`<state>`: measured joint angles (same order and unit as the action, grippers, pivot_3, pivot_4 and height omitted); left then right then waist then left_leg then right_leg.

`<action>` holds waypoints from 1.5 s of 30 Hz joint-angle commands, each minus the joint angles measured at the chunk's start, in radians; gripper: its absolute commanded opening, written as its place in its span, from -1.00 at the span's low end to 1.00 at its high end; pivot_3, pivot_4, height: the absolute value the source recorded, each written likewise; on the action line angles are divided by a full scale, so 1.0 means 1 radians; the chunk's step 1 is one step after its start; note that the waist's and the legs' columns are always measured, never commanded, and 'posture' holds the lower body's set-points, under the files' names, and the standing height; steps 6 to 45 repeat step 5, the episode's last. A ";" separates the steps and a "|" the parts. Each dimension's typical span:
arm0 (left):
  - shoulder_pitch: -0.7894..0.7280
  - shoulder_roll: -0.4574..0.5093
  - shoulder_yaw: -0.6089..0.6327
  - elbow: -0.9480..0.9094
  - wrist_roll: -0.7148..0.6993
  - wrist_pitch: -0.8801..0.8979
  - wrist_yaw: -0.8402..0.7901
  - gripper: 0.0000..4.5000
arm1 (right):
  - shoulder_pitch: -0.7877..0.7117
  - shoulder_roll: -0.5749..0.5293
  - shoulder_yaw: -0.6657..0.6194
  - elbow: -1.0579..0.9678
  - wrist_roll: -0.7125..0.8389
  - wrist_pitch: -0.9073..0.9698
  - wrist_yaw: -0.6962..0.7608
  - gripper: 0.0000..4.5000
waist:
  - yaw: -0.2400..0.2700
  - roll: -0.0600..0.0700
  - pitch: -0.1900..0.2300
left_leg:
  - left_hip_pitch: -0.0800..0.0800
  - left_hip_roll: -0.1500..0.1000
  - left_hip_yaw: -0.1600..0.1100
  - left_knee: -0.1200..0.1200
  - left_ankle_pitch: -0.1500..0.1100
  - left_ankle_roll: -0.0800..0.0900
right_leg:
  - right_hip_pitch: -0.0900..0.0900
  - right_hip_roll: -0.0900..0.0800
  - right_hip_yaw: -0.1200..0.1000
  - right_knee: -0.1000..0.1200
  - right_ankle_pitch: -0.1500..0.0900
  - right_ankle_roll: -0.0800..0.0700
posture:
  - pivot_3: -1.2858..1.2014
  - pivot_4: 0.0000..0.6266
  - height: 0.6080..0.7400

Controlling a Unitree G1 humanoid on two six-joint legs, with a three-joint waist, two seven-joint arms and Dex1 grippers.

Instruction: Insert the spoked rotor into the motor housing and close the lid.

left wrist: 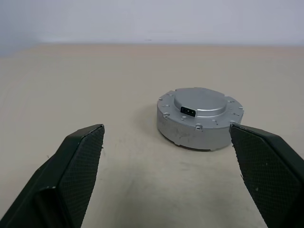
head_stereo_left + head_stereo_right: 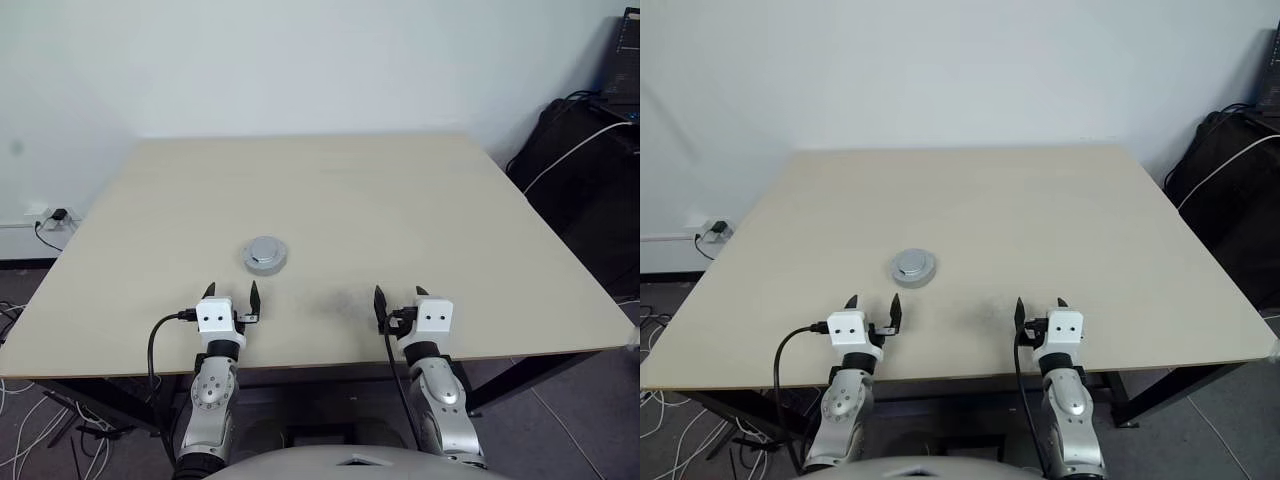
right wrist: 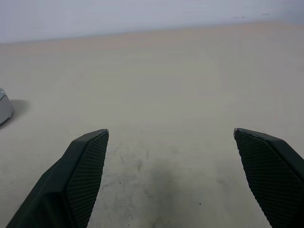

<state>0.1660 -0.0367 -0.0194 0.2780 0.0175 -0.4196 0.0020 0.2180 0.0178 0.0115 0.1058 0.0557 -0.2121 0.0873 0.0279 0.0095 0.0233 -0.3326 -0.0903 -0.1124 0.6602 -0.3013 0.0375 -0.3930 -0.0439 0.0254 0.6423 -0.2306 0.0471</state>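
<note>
A low round silver-grey puck [image 2: 265, 255] lies on the beige table [image 2: 400, 200], left of centre. Its top, the lid [image 1: 198, 102], is a silver cap with a raised middle and a small black socket. The motor housing under it is visible; the spoked rotor is hidden. My left gripper [image 2: 232, 290] hovers open just in front of the puck and slightly to its left, nothing between the fingers [image 1: 80, 156]. My right gripper [image 2: 399, 293] is open too, over bare table well to the right of the puck [image 3: 4, 107].
Both grippers sit near the table's front edge [image 2: 300, 368]. A faint dark smudge [image 3: 152, 175] marks the tabletop ahead of the right gripper. Black equipment with a white cable [image 2: 580, 150] stands off the table's right side. A wall socket with cables [image 2: 50, 218] sits to the left.
</note>
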 commanded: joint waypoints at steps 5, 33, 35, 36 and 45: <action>-0.010 -0.002 -0.006 -0.013 0.003 0.002 -0.005 0.98 | -0.017 0.010 -0.002 -0.022 0.020 -0.014 0.006 1.00 | 0.000 0.000 0.001 | 0.000 0.000 0.000 0.000 0.000 0.000 | 0.000 0.000 0.000 0.000 0.000 0.000 | 0.03 -1.00 1.00; -0.010 -0.002 -0.006 -0.013 0.003 0.002 -0.005 0.98 | -0.017 0.010 -0.002 -0.022 0.020 -0.014 0.006 1.00 | 0.000 0.000 0.001 | 0.000 0.000 0.000 0.000 0.000 0.000 | 0.000 0.000 0.000 0.000 0.000 0.000 | 0.03 -1.00 1.00; -0.010 -0.002 -0.006 -0.013 0.003 0.002 -0.005 0.98 | -0.017 0.010 -0.002 -0.022 0.020 -0.014 0.006 1.00 | 0.000 0.000 0.001 | 0.000 0.000 0.000 0.000 0.000 0.000 | 0.000 0.000 0.000 0.000 0.000 0.000 | 0.03 -1.00 1.00; -0.010 -0.002 -0.006 -0.013 0.003 0.002 -0.005 0.98 | -0.017 0.010 -0.002 -0.022 0.020 -0.014 0.006 1.00 | 0.000 0.000 0.001 | 0.000 0.000 0.000 0.000 0.000 0.000 | 0.000 0.000 0.000 0.000 0.000 0.000 | 0.03 -1.00 1.00; -0.010 -0.002 -0.006 -0.013 0.003 0.002 -0.005 0.98 | -0.017 0.010 -0.002 -0.022 0.020 -0.014 0.006 1.00 | 0.000 0.000 0.001 | 0.000 0.000 0.000 0.000 0.000 0.000 | 0.000 0.000 0.000 0.000 0.000 0.000 | 0.03 -1.00 1.00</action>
